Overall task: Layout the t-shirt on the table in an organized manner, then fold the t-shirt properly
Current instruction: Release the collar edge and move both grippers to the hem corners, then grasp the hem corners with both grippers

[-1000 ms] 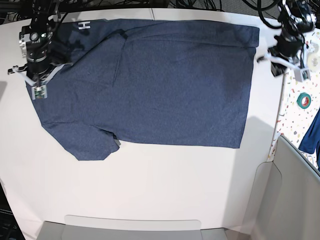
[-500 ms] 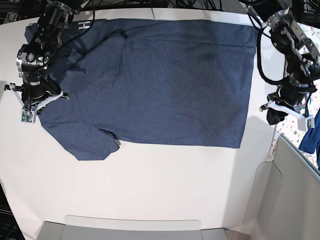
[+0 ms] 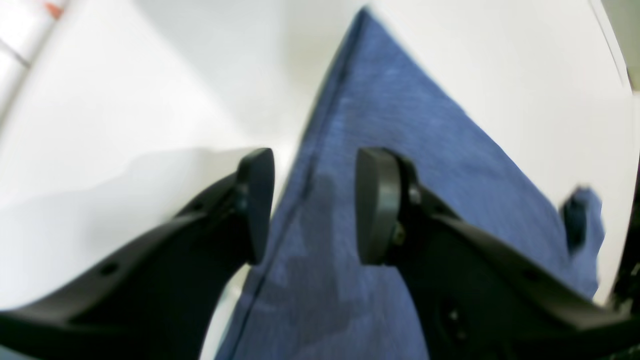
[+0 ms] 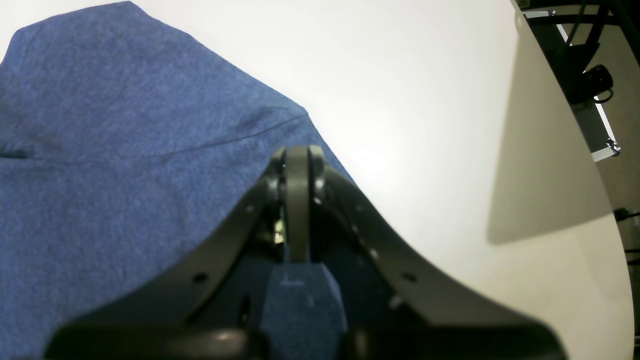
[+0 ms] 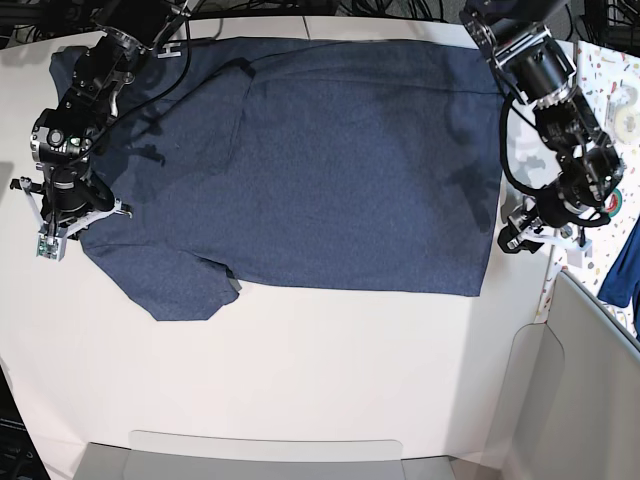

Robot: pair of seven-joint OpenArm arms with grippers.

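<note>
My right claw (image 5: 62,238): closed, by the sleeve, perhaps awaiting its partner | t-shirt (image 5: 370,190): spread on table (image 5: 300,370), likely for folding; arm hides upper part, print unseen | my left claw (image 3: 315,205): partly open over side edge, likely lining up; wrist view blurred

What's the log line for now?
left gripper: open, above shirt edge | right gripper: shut | shirt: spread, unfolded
</note>
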